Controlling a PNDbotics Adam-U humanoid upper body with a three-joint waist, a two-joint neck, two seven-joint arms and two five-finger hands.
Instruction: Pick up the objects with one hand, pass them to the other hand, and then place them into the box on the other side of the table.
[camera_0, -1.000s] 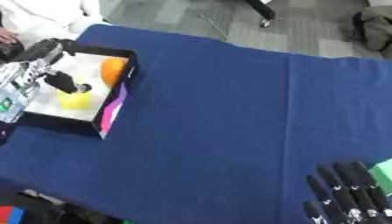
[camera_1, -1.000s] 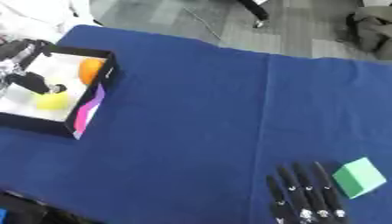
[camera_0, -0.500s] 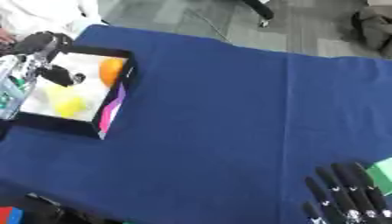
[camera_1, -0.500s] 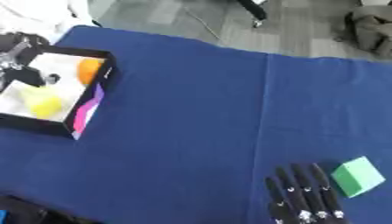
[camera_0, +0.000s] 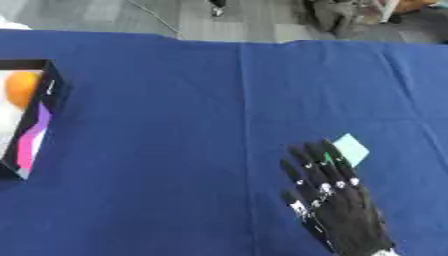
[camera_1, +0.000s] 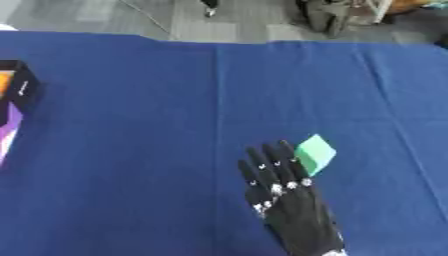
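Note:
My right hand lies over the blue cloth near the front, fingers straight and spread, holding nothing. A small green block sits on the cloth just beyond and to the right of its fingertips, touching or nearly touching them. At the left edge stands the black box with a pink and purple side; an orange ball shows inside it. My left hand is out of sight.
The blue cloth covers the whole table between the box and the hand. Grey floor and dark items lie past the far edge.
The camera has swung to the right, so the box slid to the left edge and my left hand over it left the view. My right hand and the green block now sit near the middle.

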